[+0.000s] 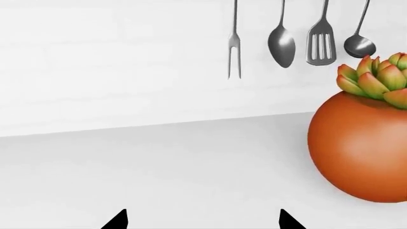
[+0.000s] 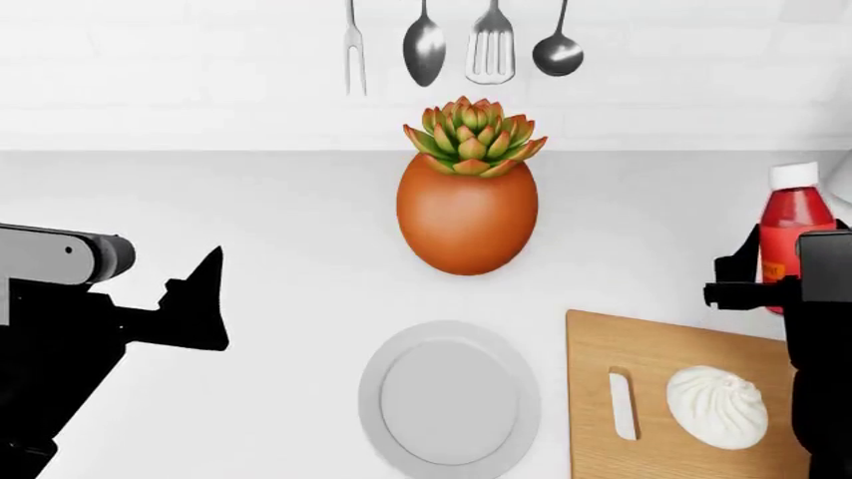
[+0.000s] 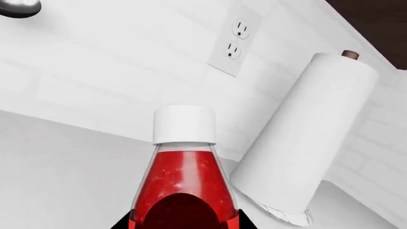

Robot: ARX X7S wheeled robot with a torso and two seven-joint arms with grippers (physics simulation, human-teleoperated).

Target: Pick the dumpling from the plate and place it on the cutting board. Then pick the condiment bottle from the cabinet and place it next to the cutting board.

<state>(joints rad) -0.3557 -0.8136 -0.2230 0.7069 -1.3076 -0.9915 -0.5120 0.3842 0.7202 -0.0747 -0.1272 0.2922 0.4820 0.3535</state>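
The white pleated dumpling [image 2: 716, 405] lies on the light-wood cutting board [image 2: 596, 349] at the front right. Left of the board, the round grey plate [image 2: 449, 399] holds nothing. My right gripper [image 2: 761, 284] [image 3: 183, 224] is shut on the lower body of the red condiment bottle [image 2: 793, 222] [image 3: 183, 181], which is upright with its white cap on top, just behind the board's far right corner. Whether its base touches the counter is hidden. Over the bare counter at the left, my left gripper [image 2: 200, 299] [image 1: 202, 222] is open and holds nothing. Only an edge of the cabinet is in view.
An orange egg-shaped plant pot [image 2: 466, 215] [image 1: 362, 143] with a succulent stands behind the plate. Metal utensils [image 2: 453, 45] hang on the white tiled wall. A paper towel roll [image 3: 305, 143] and a wall outlet [image 3: 235, 40] are beyond the bottle.
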